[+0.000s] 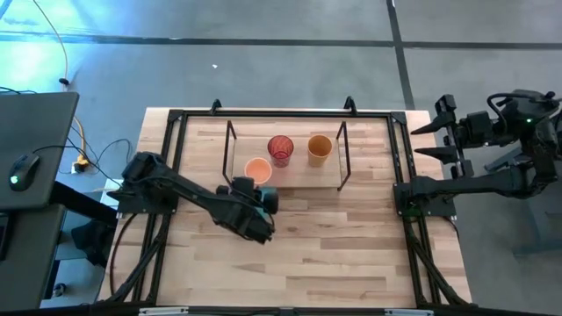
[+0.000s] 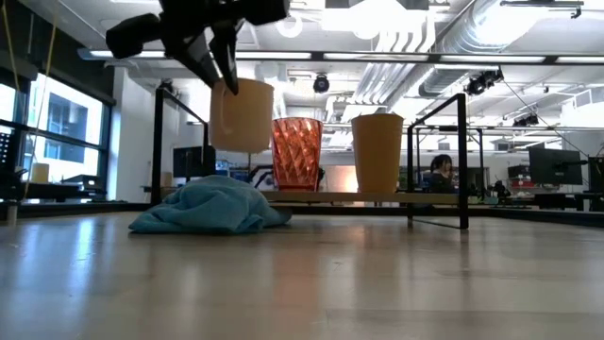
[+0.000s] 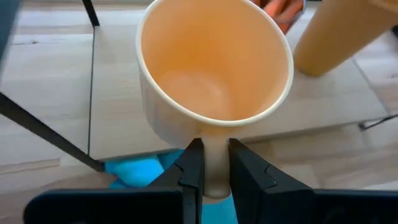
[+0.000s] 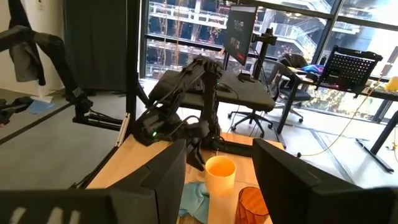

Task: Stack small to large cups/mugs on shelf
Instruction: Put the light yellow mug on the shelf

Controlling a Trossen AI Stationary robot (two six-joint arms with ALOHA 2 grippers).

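The light orange mug (image 1: 257, 169) is up in the air in my left gripper (image 3: 215, 149), above the left end of the shelf's wood board (image 2: 330, 196). The low view shows the mug (image 2: 242, 115) upright, its base clear of the board. The red patterned cup (image 1: 280, 149) and the amber tumbler (image 1: 320, 149) stand side by side on the board inside the black wire frame (image 1: 342, 154). My right gripper (image 1: 443, 140) waits open past the table's right edge, touching nothing. My left gripper pinches the mug's handle (image 3: 215, 169) between its two fingers (image 3: 191, 171). The fingers come slanting down from the table's near-left side. The mug (image 3: 214, 68) is lifted clear and upright, mouth up, just beyond the fingertips.
A crumpled teal-blue cloth (image 2: 212, 208) lies on the table in front of the shelf's left end, under the held mug. The black frame rails (image 1: 176, 149) run along the table's edges. Bare tabletop (image 1: 334, 237) lies on the near side of the shelf.
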